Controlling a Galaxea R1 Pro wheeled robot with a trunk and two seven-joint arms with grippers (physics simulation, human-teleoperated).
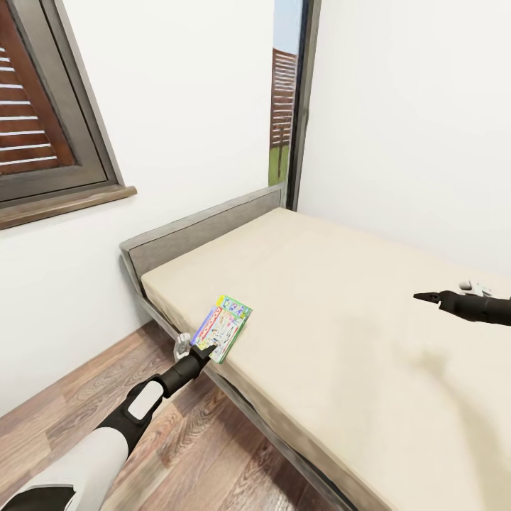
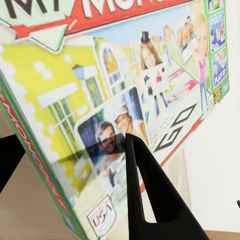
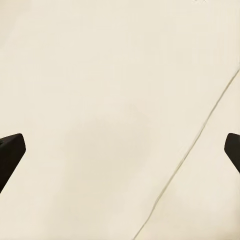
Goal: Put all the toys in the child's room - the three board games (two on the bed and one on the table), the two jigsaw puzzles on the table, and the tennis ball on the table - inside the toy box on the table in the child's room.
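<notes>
One game (image 1: 223, 328) sits clamped in our L tool (image 1: 201, 351), at 7 o'clock over the bed (image 1: 341, 341) edge; R tool (image 1: 424, 297) at 3 o'clock, fingers spread wide.

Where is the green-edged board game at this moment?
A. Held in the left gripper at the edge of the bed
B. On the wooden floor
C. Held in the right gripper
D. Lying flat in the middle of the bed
A: the left gripper is shut on the green-edged board game, tilted at the edge of the bed; its finger lies across the box face.
</notes>
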